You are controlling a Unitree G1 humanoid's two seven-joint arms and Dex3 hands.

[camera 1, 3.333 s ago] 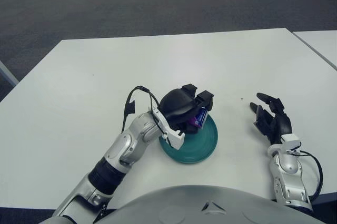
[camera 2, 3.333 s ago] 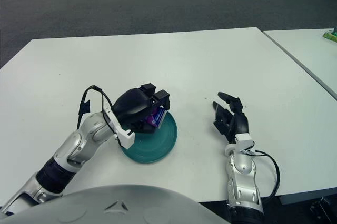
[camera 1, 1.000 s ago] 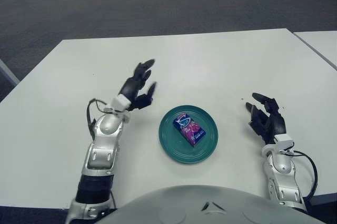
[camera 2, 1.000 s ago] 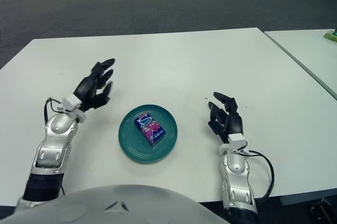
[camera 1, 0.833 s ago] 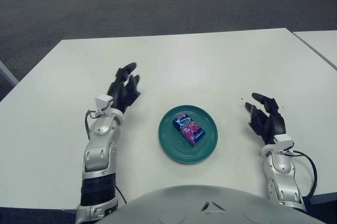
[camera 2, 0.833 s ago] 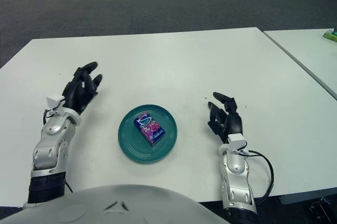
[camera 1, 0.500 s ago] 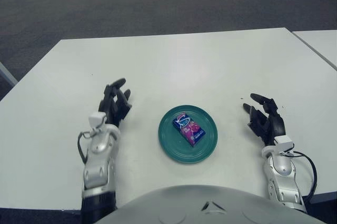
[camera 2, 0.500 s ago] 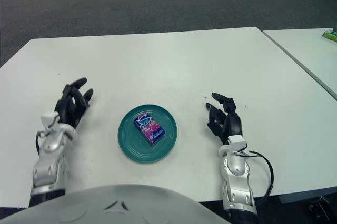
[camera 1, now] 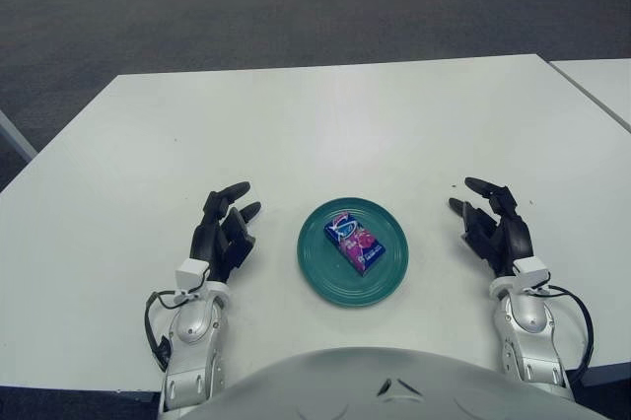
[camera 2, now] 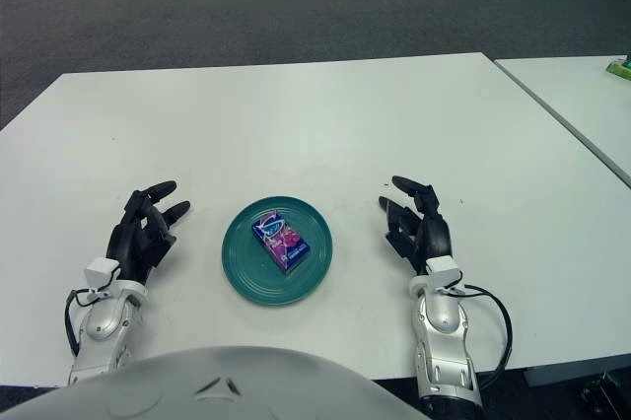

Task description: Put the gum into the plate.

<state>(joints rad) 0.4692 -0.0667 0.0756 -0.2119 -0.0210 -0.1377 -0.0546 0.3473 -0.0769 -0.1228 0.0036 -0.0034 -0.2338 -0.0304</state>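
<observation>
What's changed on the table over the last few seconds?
The left hand let go of the gum, which now lies in the plate, and drew back left and toward the robot, fingers open. The right hand and the plate barely moved.

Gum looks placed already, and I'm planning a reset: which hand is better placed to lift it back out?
Roughly even. The gum lies in the plate, with left hand and right hand open either side.
</observation>
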